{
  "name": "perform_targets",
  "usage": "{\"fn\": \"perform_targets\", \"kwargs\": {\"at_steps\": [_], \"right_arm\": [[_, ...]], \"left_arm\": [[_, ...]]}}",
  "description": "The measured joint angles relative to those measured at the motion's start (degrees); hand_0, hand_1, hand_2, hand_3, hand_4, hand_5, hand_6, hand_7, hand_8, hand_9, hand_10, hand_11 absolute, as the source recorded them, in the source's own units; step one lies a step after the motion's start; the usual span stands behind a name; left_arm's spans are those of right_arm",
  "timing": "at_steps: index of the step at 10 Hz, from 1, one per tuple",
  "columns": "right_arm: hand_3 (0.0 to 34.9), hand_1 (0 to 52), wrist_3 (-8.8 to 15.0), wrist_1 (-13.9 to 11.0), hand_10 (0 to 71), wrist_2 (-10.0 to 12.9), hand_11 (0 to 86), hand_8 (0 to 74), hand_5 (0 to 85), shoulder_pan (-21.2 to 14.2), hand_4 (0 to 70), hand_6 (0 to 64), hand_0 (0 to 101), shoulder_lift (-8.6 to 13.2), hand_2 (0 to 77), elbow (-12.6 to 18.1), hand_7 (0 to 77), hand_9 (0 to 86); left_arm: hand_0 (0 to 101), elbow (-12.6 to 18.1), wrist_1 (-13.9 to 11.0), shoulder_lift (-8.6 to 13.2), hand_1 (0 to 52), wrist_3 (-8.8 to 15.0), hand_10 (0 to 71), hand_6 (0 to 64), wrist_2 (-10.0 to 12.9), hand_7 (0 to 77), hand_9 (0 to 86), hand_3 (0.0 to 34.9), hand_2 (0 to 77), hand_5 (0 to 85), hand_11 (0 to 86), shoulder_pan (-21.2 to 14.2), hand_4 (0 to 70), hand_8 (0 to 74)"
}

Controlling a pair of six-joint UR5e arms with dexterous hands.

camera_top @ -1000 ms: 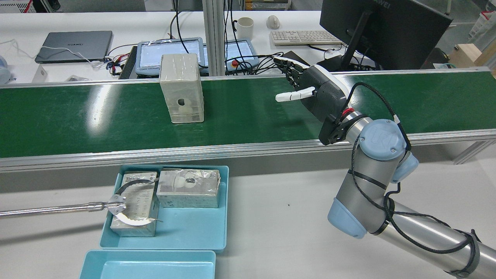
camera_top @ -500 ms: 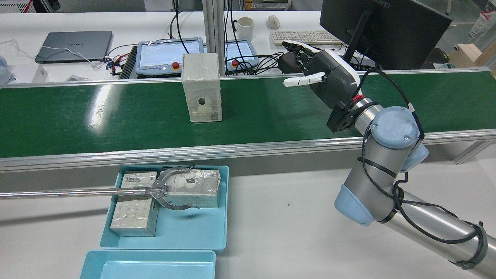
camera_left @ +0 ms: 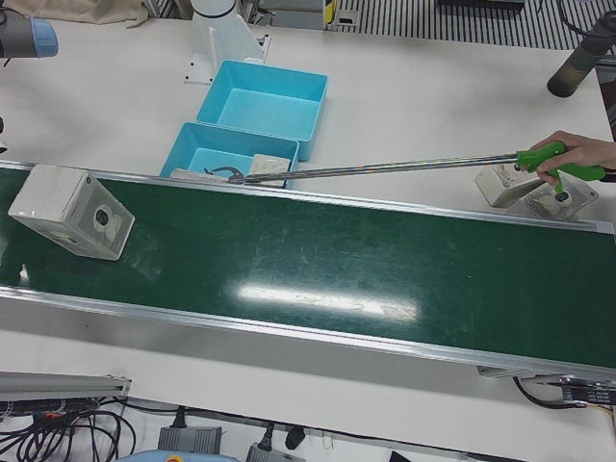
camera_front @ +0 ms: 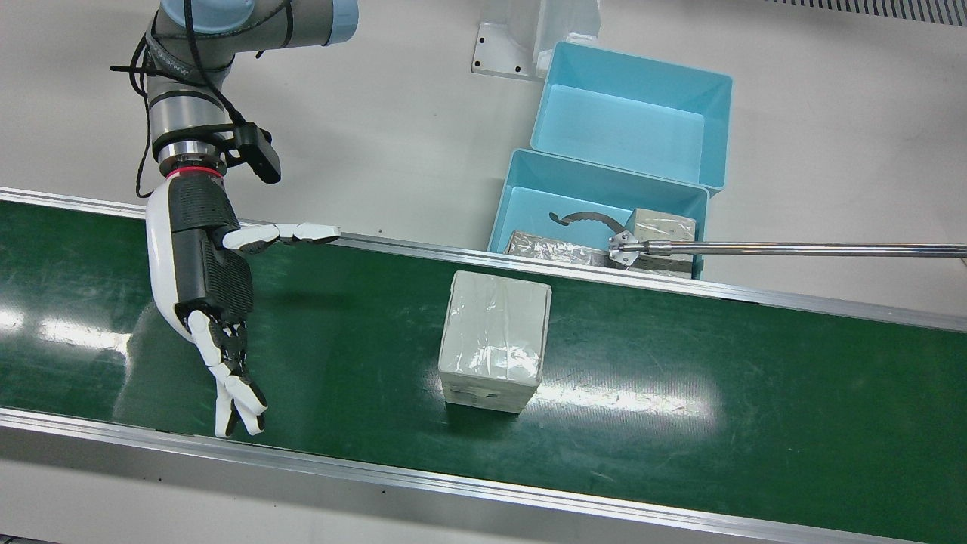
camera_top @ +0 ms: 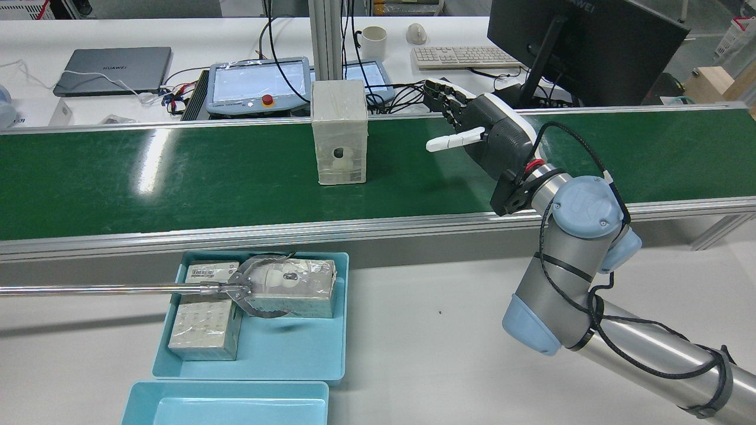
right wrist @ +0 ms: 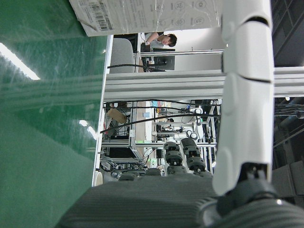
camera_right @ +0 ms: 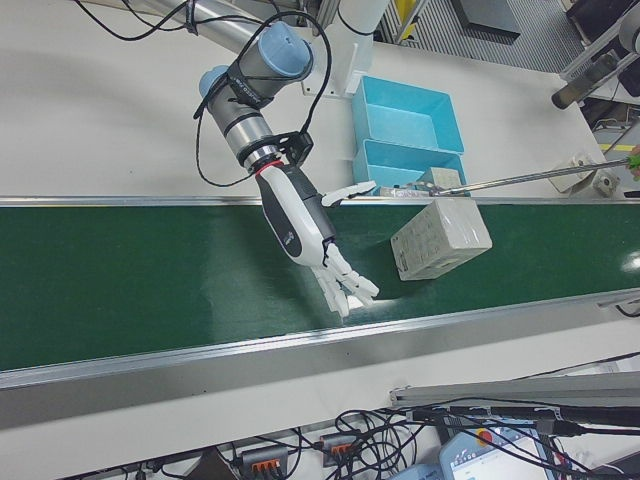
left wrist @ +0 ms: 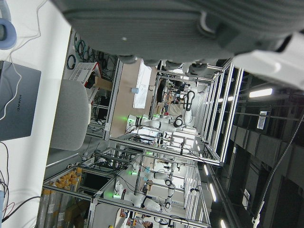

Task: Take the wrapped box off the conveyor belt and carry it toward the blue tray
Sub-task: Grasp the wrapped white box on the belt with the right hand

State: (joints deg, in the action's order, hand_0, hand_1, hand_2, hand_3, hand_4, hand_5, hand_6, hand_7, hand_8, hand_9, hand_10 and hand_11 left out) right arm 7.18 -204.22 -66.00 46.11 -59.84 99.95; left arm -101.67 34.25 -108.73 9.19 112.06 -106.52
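Green belt [camera_top: 177,171] has carried the box [camera_top: 339,133] along in the last second: in the rear view it has slid from in front of the left teach pendant toward my right hand [camera_top: 481,139], and the gap between them is now much smaller, though they are not touching. The box stands upright on the belt, plastic-wrapped, with a dark round mark on the face toward the robot. My right hand is spread and holds nothing; it hangs over the belt with its palm toward the oncoming box, thumb out toward it and the other fingers reaching for the far rail. Over the same second it rose a little and then came back down, so I read it as lining up for an intercept, not yet a grasp. The front view shows the same thing from above: box [camera_front: 495,340] mid-belt, hand [camera_front: 204,279] well to one side, bare belt between. My left hand shows only as a dark blur at the top of its own camera, so I cannot tell its state. On the bench, the blue tray [camera_top: 295,360] already holds two wrapped boxes, and someone's grabber [camera_top: 260,289] has shifted from one box to the other. My judgement is that the window is closing: the hand should close as the box arrives.
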Motion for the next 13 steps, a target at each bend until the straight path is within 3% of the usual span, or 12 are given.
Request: {"fn": "perform_targets", "kwargs": {"at_steps": [3,13], "right_arm": [[0.0,18.0,-0.04,-0.03,0.0,-0.06,0.5,0.0,12.0,-0.12,4.9,1.1,49,0.05,9.8,-0.06,0.5,1.6],[0.1,18.0,-0.03,-0.09,0.0,-0.23,0.5,0.0,13.1,-0.51,6.5,1.1,49,0.09,11.4,-1.57,1.6,1.6]], "left_arm": [[0,0.00,0.00,0.00,0.0,0.00,0.5,0.5,0.00,0.5,0.0,0.0,0.5,1.1,0.5,0.00,0.0,0.5],[0,0.00,0.00,0.00,0.0,0.00,0.5,0.5,0.00,0.5,0.0,0.0,1.1,1.1,0.5,0.00,0.0,0.5]]}}
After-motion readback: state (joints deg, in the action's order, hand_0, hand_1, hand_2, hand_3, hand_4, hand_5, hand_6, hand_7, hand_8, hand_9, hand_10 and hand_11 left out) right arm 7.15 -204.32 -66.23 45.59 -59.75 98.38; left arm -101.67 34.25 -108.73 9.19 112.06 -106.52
